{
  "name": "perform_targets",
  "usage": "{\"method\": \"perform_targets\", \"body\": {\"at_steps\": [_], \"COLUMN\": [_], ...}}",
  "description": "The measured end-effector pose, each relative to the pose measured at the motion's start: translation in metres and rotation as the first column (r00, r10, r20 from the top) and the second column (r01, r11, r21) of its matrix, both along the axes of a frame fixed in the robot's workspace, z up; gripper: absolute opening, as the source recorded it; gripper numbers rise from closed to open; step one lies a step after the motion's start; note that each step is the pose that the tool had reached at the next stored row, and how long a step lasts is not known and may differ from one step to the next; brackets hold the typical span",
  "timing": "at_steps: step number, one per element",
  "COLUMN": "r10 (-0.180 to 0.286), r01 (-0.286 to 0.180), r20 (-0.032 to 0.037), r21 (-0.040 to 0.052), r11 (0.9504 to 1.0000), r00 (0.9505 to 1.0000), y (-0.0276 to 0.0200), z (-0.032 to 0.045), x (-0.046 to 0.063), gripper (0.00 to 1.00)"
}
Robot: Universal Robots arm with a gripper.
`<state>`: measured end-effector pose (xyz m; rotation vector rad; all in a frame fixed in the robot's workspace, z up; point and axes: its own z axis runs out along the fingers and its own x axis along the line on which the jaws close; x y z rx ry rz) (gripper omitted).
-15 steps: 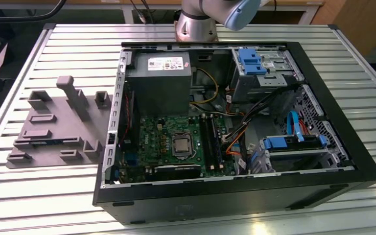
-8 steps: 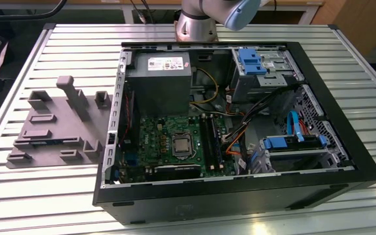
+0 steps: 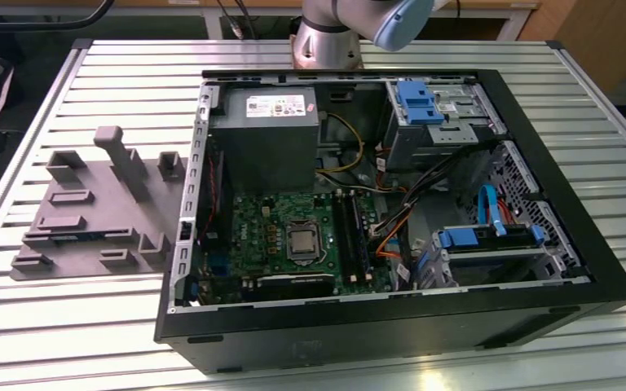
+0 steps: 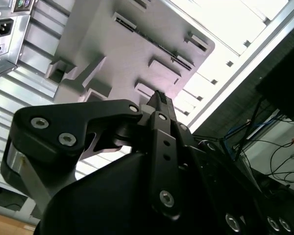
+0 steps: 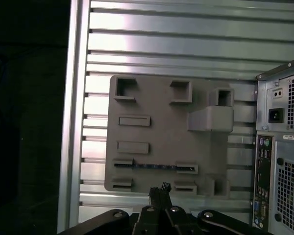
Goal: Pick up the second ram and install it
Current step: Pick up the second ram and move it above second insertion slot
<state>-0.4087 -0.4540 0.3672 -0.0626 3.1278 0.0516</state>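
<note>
On the slatted tabletop [image 5: 186, 44], the second ram [image 5: 154, 167] stands on edge between end slots of the grey fixture [image 5: 157, 132], presumably to present its top edge, while my claw [image 5: 160, 188] hangs clear, tips together, empty.

Exterior view was evenly lit, probably from overhead, with mild sheen on the slatted table [image 3: 107, 342] and the PC case [image 3: 400, 338] shadowy inside. Second wrist view blew out white across the slats, gripper [image 4: 159, 100] dark against it. First wrist view was dimmer, near-black past the table edge.
</note>
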Motion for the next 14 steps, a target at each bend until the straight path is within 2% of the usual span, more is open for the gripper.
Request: {"method": "perform_targets", "body": {"at_steps": [6, 14], "r10": [0.051, 0.109], "r01": [-0.051, -0.109], "r20": [0.0, 0.0], "r21": [0.0, 0.0], "r11": [0.9987, 0.9941], "r00": [0.9987, 0.9941], "y": [0.0, 0.0], "z": [-0.0001, -0.0001], "x": [0.0, 0.0], "gripper": [0.11, 0.11]}}
